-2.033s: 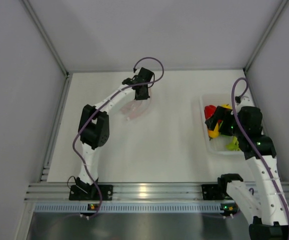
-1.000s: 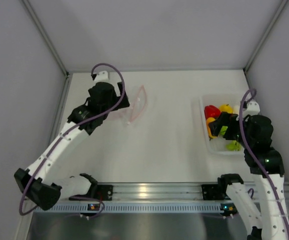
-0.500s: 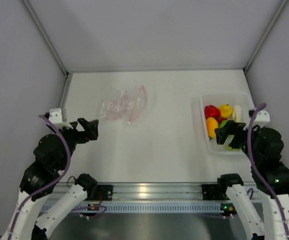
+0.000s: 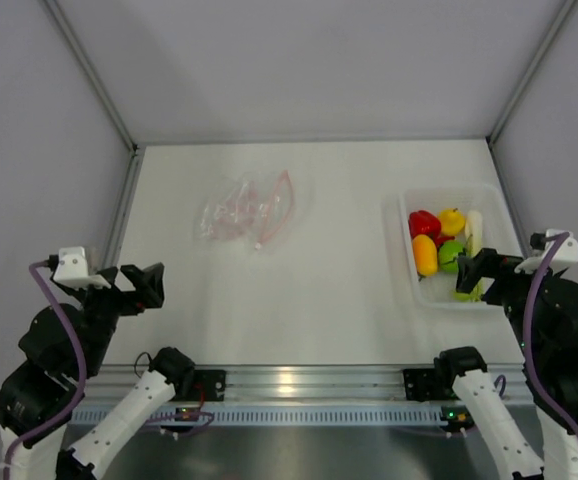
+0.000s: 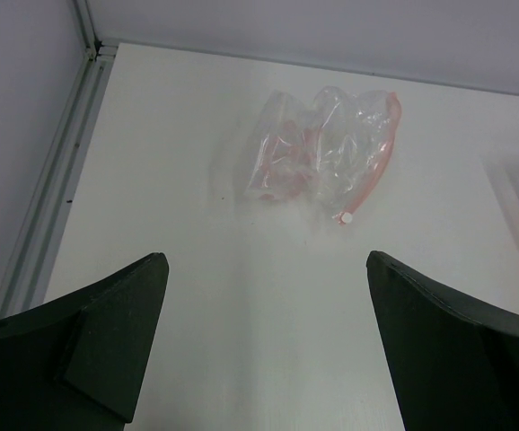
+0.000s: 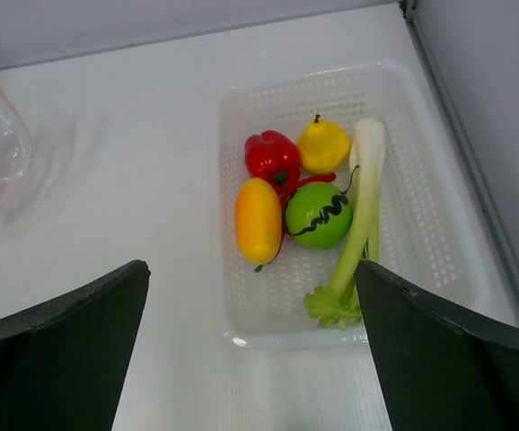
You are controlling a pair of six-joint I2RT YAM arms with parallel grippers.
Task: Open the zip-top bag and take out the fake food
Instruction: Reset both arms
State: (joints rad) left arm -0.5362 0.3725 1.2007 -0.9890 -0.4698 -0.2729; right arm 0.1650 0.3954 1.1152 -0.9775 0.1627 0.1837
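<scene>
Both arms drawn back, left pincer (image 5: pixel 266 262) and right pincer (image 6: pixel 250 267) wide apart, zip-top bag (image 5: pixel 327 157) well beyond left

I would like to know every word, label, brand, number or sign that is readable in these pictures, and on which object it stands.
None: no word, number or brand is readable in any view.
The clear crinkly zip-top bag shows pink patches beside its zip strip, too blurred to tell whether they are print.
The green plastic ball in the white perforated tray bears a black wavy line, not letters.
</scene>
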